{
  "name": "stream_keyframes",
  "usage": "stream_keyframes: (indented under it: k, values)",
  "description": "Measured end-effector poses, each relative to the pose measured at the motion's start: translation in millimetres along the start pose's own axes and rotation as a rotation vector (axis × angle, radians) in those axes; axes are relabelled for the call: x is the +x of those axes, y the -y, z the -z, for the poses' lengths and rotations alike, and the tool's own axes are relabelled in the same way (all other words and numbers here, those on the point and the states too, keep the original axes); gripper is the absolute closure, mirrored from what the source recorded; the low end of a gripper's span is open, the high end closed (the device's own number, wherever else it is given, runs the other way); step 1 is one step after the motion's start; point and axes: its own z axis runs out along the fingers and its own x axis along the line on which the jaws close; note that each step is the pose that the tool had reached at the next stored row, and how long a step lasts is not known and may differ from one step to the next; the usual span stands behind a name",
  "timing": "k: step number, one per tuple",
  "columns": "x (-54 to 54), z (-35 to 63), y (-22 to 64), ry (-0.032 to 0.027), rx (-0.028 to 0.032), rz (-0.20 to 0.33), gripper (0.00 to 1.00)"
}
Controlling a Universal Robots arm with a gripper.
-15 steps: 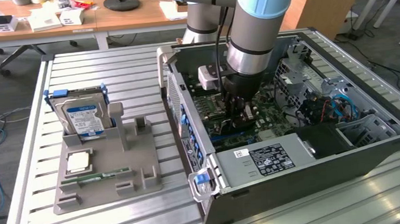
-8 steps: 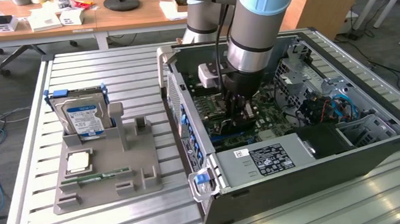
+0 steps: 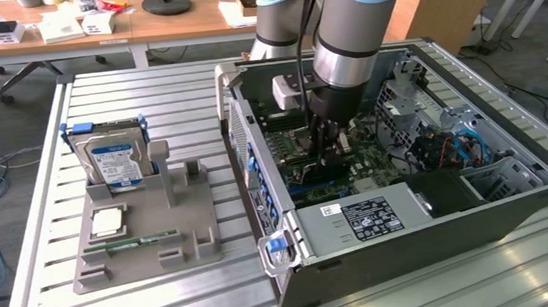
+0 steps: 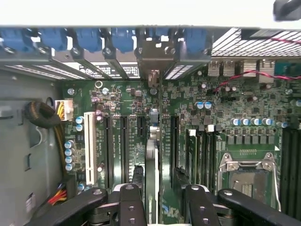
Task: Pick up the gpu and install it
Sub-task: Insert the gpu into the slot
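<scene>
Far out on the exterior view's left, the grey holder [image 3: 146, 240] sits on the surface [image 3: 509, 267] with the drive [image 3: 112, 160] upright in it and the RAM [image 3: 132, 242] lying flat. No gpu in it.

Moving right to the open case [image 3: 431, 229]: I'm reaching down inside, end effector [image 3: 330, 153] low over the board [image 4: 127, 99].

From my wrist, here's the gpu [image 4: 153, 155]. It stands on edge in line with 1 of the long slots, between my 2 fingers [image 4: 137, 174]. Its bracket [image 4: 151, 59] is up against the rear wall, between the blue clips [image 4: 89, 37].

My end effector [image 4: 158, 175] is spread, straddling the card rather than squeezing it. I see board between the card and 1 finger.

Step in hand, as I judge it: the install itself, right at the seating. The card looks lined up, perhaps already down in its slot, though I can't see the connector edge to be sure. Any next move calls for keeping dead straight along the slot, with no sideways shove against a card this thin.

Long axis: it runs from the rear wall into the case, so in the exterior view from left to right. The bracket end points at the rear wall, and the far end runs back under my wrist.

Off to the side sits the CPU socket [image 4: 249, 174], well apart from the card.
</scene>
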Motion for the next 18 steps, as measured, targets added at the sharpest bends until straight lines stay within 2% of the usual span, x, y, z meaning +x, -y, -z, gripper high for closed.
stream_keyframes:
  k: [6,18]
  values:
    - [-0.3,15.3,0.1,0.0,0.0,0.0,0.61]
    - [-0.8,39.6,0.3,-0.0001,0.0,0.0,0.61]
